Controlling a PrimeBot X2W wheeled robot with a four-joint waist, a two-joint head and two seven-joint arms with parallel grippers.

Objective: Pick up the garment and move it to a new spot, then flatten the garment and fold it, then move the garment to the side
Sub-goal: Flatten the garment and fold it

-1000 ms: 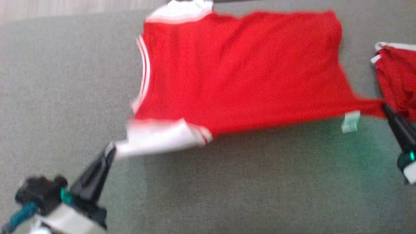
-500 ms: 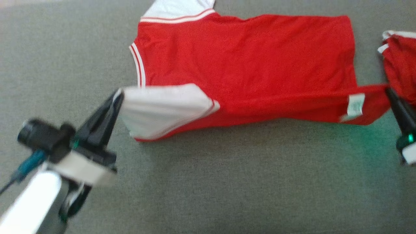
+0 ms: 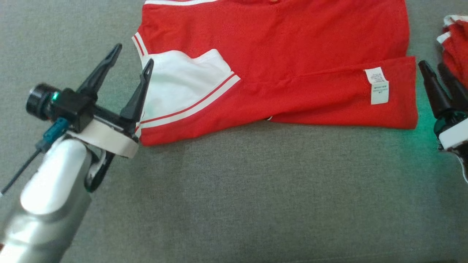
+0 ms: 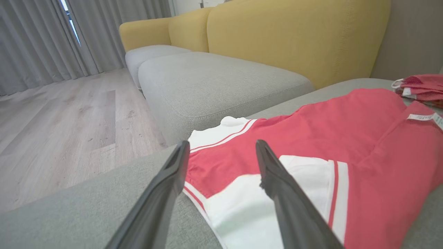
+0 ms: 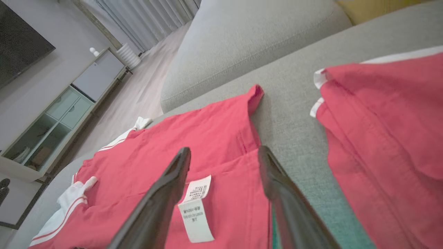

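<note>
The garment (image 3: pixel 278 47), a red shirt with white sleeves, lies spread on the grey cushion (image 3: pixel 234 190). Its near edge is folded over onto the body: a white sleeve (image 3: pixel 175 84) at the left and a red hem strip carrying a white label (image 3: pixel 378 86) at the right. My left gripper (image 3: pixel 133 54) stands open at the sleeve's left edge, nothing between its fingers. In the left wrist view the left gripper (image 4: pixel 221 145) hovers just over the sleeve (image 4: pixel 249 207). Just past the hem's right corner, my right gripper (image 3: pixel 432 65) is open and empty. In the right wrist view its fingers (image 5: pixel 162 193) frame the label (image 5: pixel 195 207).
A second red garment (image 3: pixel 455 44) lies bunched at the right edge, close behind the right gripper. Beyond the cushion are a yellow sofa back (image 4: pixel 294 34), another grey seat (image 4: pixel 214 79), wood floor (image 4: pixel 52 121) and a low cabinet (image 5: pixel 52 131).
Both grippers carried the near sleeve and hem corner away from me, laid them over the shirt and opened, letting go. The head camera has also shifted.
</note>
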